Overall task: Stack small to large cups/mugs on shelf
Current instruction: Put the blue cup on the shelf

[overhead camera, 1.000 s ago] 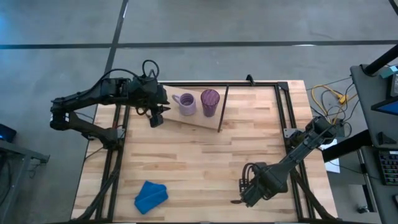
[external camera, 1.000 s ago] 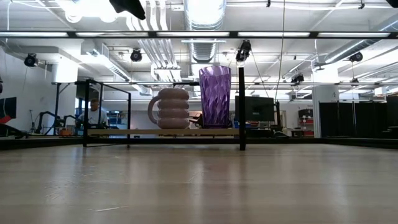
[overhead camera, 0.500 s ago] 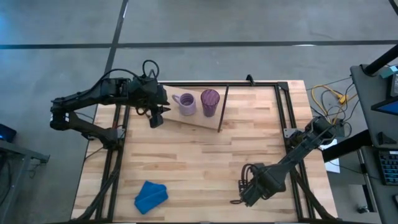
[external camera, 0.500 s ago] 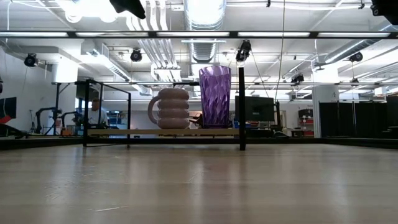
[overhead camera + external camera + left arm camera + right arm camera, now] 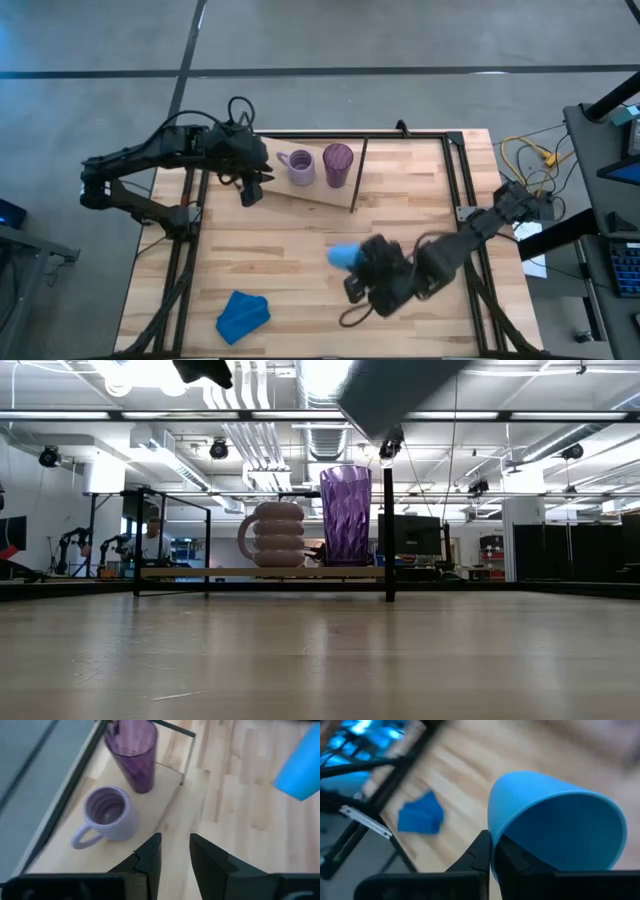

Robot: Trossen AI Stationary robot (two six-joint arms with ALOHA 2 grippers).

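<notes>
The left gripper [image 5: 252, 192] waits at the table's ten o'clock beside the shelf [image 5: 318, 193], its fingers slightly spread around nothing. On the shelf stand the lavender mug [image 5: 299, 166] and, just to its three o'clock, the purple tumbler [image 5: 338, 163], both upright. Past centre, toward five o'clock, the right gripper [image 5: 358, 268] pinches the rim of the small blue cup [image 5: 343, 256], carried clear of the wood. This looks like the transport step: the next move calls for bringing that cup to the shelf. The butcher-block tabletop [image 5: 300, 260] bears a blue cloth [image 5: 243, 314] at seven o'clock. Behind lies a workshop with ceiling ducts [image 5: 270, 430] and a person [image 5: 152, 540] far off.
</notes>
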